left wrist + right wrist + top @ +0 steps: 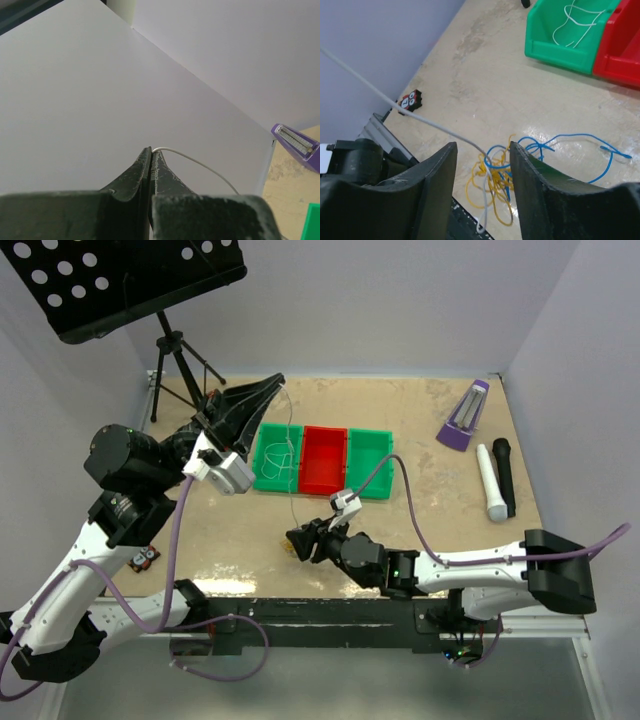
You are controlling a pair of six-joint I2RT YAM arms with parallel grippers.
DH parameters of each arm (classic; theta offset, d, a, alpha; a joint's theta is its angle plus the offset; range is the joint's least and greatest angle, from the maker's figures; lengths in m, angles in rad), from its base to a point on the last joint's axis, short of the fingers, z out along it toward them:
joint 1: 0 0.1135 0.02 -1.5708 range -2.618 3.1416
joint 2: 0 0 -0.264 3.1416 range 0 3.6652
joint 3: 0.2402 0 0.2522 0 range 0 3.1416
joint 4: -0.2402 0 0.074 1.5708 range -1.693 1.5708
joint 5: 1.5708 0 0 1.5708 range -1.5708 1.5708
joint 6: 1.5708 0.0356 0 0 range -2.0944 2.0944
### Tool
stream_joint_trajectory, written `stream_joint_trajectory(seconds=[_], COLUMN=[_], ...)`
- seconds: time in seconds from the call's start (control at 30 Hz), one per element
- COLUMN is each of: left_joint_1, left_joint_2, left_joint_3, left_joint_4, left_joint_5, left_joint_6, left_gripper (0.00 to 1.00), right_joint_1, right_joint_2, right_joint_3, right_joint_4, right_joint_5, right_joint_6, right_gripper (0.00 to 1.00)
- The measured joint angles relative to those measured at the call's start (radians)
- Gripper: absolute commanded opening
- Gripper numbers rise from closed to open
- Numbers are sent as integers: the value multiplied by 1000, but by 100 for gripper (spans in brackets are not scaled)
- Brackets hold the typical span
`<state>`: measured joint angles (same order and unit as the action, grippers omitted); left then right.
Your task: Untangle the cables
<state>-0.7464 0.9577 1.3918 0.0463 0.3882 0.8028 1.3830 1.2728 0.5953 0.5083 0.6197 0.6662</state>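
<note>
A tangle of thin yellow (492, 187), blue (560, 137) and white cables hangs above the table near its front edge. One white cable (395, 107) runs taut from the tangle up and to the left. My left gripper (151, 150) is shut on that white cable (200, 165); it is raised above the table's back left (278, 382). My right gripper (482, 146) is open, and its jaws straddle the tangle just above it; in the top view the gripper (297, 543) hides most of the tangle. Another white cable (572, 22) lies in the left green bin (275, 455).
A red bin (323, 458) and a second green bin (372, 462) stand beside the first. A purple device (463, 415), a white microphone (490, 483) and a black one (503, 475) lie at the right. A music stand's tripod (175, 370) stands back left. A small red-black item (147, 557) lies front left.
</note>
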Motion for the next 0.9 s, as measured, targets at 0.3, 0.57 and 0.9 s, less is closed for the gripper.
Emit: stream_joint_trajectory(seconds=[0.3, 0.57, 0.9], left_joint_1=[0, 0, 0], left_joint_2=[0, 1, 5], left_joint_3=[0, 0, 0], left_joint_4=[-5, -5, -5], left_joint_5=[12, 13, 22], left_joint_6=[-4, -7, -11], left_gripper=[0, 0, 0], right_joint_1=[0, 0, -3], right_joint_2=[-21, -130, -66], right_joint_3=[-65, -113, -128], right_joint_4=[15, 0, 6], right_joint_5=[-13, -8, -9], right_joint_6=[39, 76, 93], right_gripper=[58, 57, 52])
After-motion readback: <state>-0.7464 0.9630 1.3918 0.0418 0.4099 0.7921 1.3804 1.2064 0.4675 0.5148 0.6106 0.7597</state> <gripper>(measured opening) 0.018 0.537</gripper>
